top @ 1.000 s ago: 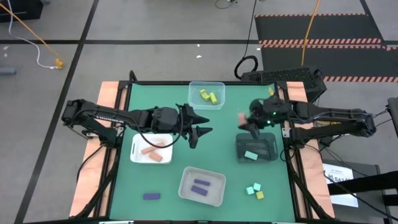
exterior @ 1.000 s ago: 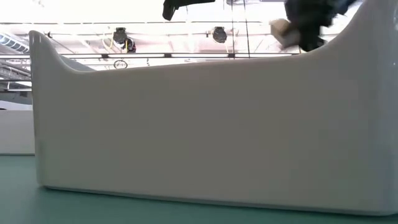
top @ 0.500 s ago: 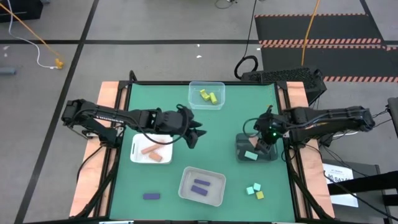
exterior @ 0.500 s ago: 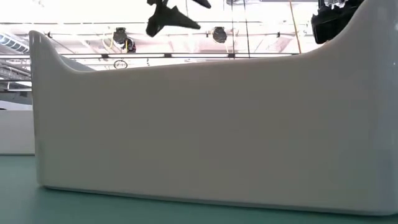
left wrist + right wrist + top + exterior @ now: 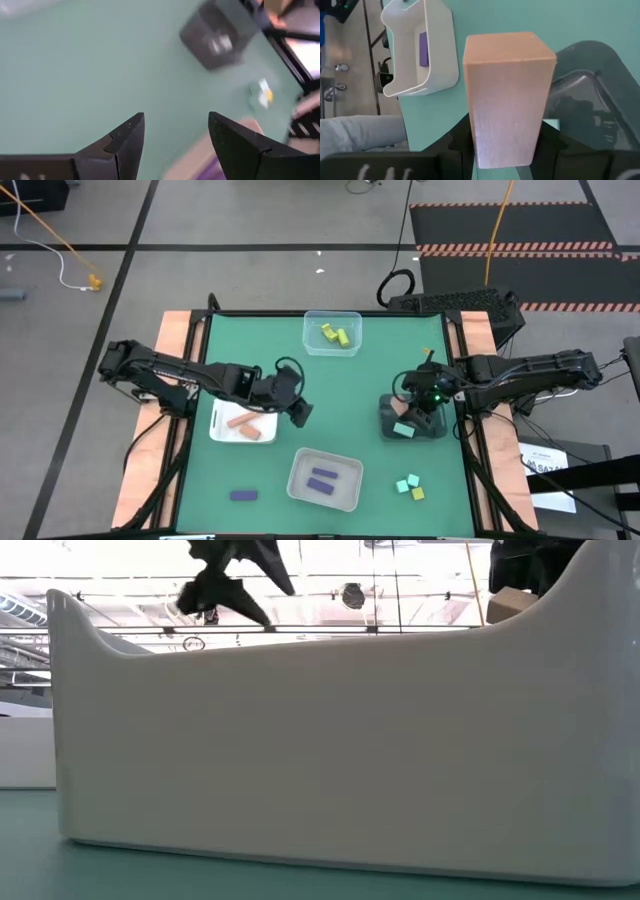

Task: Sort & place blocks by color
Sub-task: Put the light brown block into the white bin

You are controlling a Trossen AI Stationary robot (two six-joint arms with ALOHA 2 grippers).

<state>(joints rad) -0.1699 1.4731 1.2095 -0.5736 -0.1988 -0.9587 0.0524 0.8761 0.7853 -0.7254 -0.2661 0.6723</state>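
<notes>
The left gripper [image 5: 298, 412] hung just beside the white tray [image 5: 222, 429] holding two salmon bars [image 5: 246, 426], its fingers [image 5: 125, 137] spread wide with nothing between them. Farther right, the right gripper [image 5: 420, 402] stood over the dark container [image 5: 436, 424], which held a mint block [image 5: 403, 430]. Its jaws were partly closed, clamped on a salmon-orange block [image 5: 507, 95] standing upright between them, above the container's rim.

Green table [image 5: 370, 370], salmon-orange block [image 5: 507, 95], yellow blocks [image 5: 336, 335], purple blocks [image 5: 322, 478]
</notes>
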